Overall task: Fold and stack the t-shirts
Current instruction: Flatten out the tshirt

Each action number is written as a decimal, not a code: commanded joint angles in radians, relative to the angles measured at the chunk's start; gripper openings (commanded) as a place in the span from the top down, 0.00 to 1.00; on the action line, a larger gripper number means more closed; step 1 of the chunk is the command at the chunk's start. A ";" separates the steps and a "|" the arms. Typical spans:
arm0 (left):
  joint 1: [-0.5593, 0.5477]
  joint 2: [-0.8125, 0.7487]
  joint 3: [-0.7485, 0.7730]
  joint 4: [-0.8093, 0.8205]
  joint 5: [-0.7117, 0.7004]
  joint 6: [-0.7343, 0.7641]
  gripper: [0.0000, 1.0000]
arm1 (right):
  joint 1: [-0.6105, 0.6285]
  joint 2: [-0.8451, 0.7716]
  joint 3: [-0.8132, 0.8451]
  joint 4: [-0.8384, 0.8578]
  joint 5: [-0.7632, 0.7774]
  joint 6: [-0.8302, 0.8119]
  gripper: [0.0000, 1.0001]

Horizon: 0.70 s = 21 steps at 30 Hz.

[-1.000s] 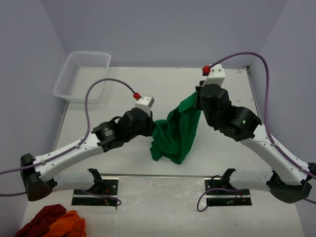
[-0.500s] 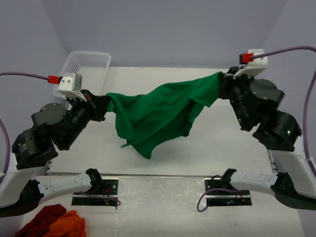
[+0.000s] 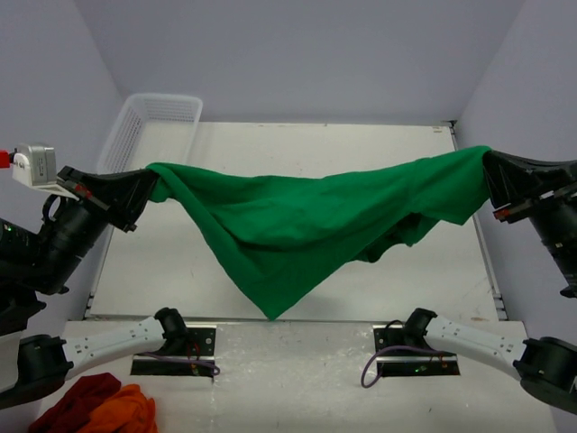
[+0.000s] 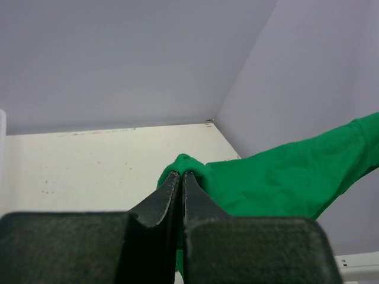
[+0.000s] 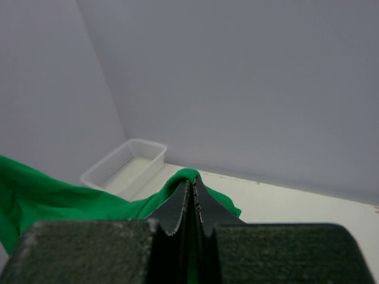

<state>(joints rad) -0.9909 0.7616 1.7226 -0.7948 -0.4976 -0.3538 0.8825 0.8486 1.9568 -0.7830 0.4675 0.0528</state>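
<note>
T-shirt (image 3: 288,225) stretched in the air between both arms.
The left gripper (image 3: 142,187) is clamped tight on one end near the white basket (image 3: 153,113), and the right gripper (image 3: 491,178) pinches the other end at the right side of the table (image 3: 315,144). The green cloth sags between them, its lowest fold perhaps just clear of the near edge.

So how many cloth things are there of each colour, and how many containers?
green t-shirt: 1
dark red cloth: 1
orange cloth: 1
white basket: 1
Total: 4
</note>
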 commanded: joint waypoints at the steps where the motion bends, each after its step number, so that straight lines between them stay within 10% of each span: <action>1: -0.003 -0.007 -0.029 0.066 0.059 0.012 1.00 | -0.001 -0.002 -0.015 -0.035 -0.087 0.002 1.00; 11: 0.000 0.215 -0.322 -0.056 -0.312 -0.339 1.00 | -0.022 0.230 -0.151 0.034 0.143 0.021 1.00; 21: 0.610 0.517 -0.592 0.181 0.099 -0.317 1.00 | -0.238 0.498 -0.510 0.123 -0.050 0.219 1.00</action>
<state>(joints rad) -0.4911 1.2758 1.1080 -0.7162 -0.4694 -0.6495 0.7063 1.3041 1.4712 -0.6991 0.4744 0.1894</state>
